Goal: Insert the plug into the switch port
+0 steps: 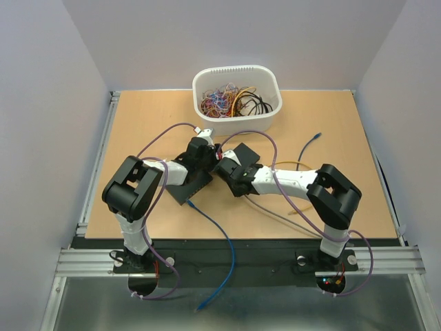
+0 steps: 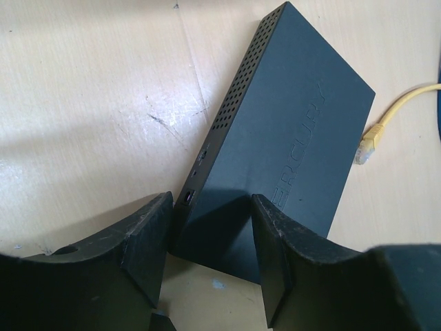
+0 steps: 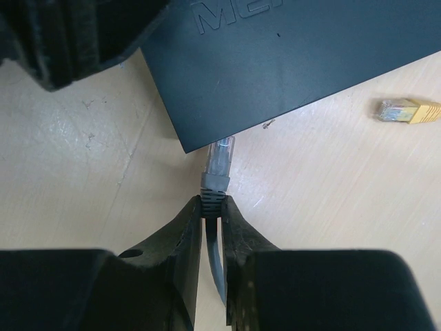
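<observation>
The black switch (image 1: pixel 187 189) (image 2: pixel 289 131) (image 3: pixel 296 62) lies on the wooden table between both arms. My left gripper (image 1: pixel 204 146) (image 2: pixel 210 201) has its jaws half apart around the switch's near corner. One finger (image 2: pixel 148 234) is against the vented side and the other (image 2: pixel 275 241) is over the top face. My right gripper (image 1: pixel 224 168) (image 3: pixel 212 201) is shut on the grey boot of the clear plug (image 3: pixel 219 157). The plug's tip meets the switch's lower edge, close to a corner. The port itself is hidden under that edge.
A white basket (image 1: pixel 270 81) of tangled cables stands at the back. A loose yellow plug (image 2: pixel 367 141) (image 3: pixel 403 110) lies just right of the switch. A blue cable (image 1: pixel 222 234) runs from another black box toward the near edge. Another cable with a blue plug (image 1: pixel 315 136) lies at the right.
</observation>
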Motion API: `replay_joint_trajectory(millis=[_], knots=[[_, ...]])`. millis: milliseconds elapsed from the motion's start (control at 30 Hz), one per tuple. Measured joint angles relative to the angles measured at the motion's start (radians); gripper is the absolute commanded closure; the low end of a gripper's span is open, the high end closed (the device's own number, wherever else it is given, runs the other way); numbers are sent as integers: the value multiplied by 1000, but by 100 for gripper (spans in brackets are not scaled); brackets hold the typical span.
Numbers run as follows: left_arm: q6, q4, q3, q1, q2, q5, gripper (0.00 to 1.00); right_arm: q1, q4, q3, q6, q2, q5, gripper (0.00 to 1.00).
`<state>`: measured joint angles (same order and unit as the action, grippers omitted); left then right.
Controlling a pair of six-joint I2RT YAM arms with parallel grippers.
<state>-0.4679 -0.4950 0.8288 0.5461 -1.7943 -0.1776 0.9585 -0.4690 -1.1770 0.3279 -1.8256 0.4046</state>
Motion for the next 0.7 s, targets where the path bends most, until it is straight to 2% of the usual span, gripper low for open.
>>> replay_joint_trajectory(millis=[433,700], knots=[[14,28,13,0,0,-10,42,21,25,32,4,33,26,100],[22,64,18,-28,11,-39,42,37,77,142,28,120,53,100]])
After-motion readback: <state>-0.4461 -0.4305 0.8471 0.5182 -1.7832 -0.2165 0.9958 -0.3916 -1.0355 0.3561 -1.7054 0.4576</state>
